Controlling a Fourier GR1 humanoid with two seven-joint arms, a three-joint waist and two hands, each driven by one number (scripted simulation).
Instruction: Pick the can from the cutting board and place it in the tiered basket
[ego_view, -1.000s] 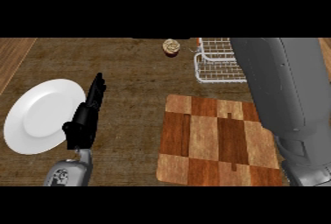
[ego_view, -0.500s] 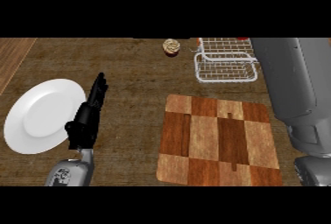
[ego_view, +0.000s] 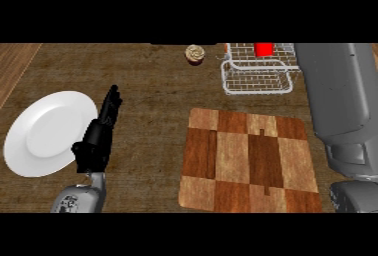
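We are seeing the plate (ego_view: 48, 132) lying left of the cutting board (ego_view: 251, 159), the basket (ego_view: 258, 75) sitting behind it, holding the can (ego_view: 263, 49).

The right forearm (ego_view: 339, 100) has drawn back, uncovering the red can (ego_view: 263, 49).

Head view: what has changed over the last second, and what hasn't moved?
The right forearm has drawn back toward the view's right edge, uncovering the wire tiered basket; a red object, probably the can, now shows in it at the top. The right hand itself is not in view. The left hand stays open beside the white plate; the cutting board, bare, and the cupcake are unmoved.
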